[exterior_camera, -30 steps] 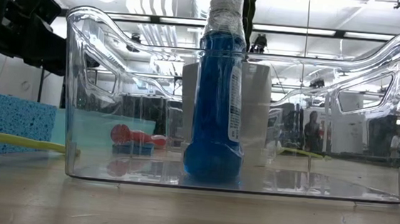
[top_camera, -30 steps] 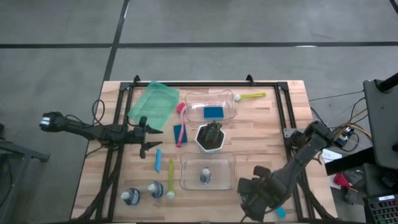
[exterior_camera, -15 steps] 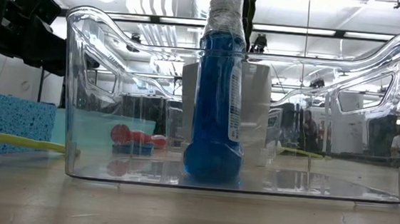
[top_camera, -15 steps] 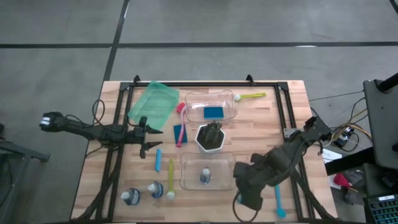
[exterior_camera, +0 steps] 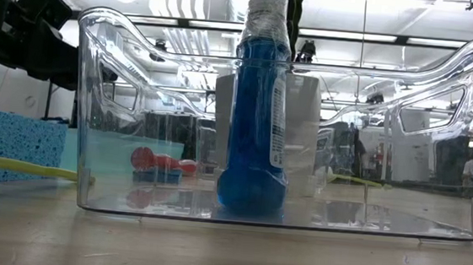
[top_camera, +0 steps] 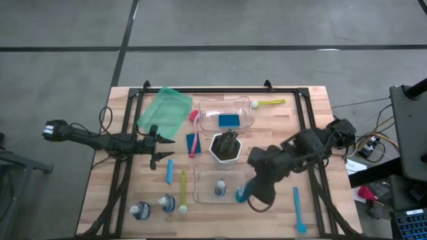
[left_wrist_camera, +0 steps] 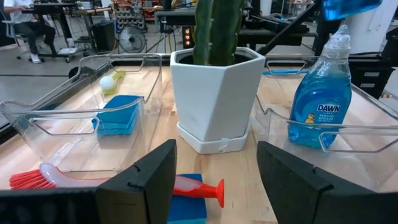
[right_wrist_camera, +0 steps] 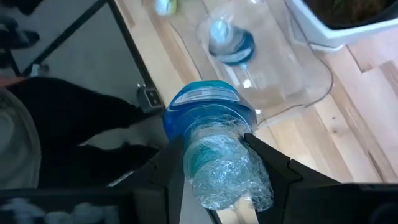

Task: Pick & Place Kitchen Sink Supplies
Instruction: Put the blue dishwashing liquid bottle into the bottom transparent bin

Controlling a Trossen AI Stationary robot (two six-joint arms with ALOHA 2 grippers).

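My right gripper (top_camera: 252, 193) is shut on a clear bottle of blue liquid (top_camera: 241, 194) just above the right end of the near clear bin (top_camera: 200, 175). Another bottle (top_camera: 220, 190) stands upright in that bin. Two more bottles (top_camera: 139, 211) (top_camera: 167, 203) stand near the table's near left corner. A blue sponge (top_camera: 229, 120) lies in the far bin; a second one (top_camera: 191, 142) lies under the pink brush (top_camera: 193, 130). The yellow (top_camera: 183, 189) and green (top_camera: 270, 103) brushes lie flat on the table. My left gripper (left_wrist_camera: 214, 186) hovers open, left of the pot. My right gripper pinches the bottle's clear upper part (right_wrist_camera: 225, 177) between its two fingers (right_wrist_camera: 175, 167), one on each side. The fingers come from above, slanting down. The bottle is lifted clear and hangs below them, its blue-filled end (right_wrist_camera: 202, 106) pointing down toward the table.
The white hexagonal pot (top_camera: 227, 147) with a dark plant stands between the two bins. A green tray (top_camera: 165, 110) lies at the far left. A blue brush (top_camera: 297, 208) lies near the near right corner. Black frame rails (top_camera: 303, 120) run along the table's sides.
My right arm has swung from the table's near right corner toward the left and the far edge, carrying the bottle to the near bin's right end. The blue brush near the right corner, which it partly hid, now shows in full.
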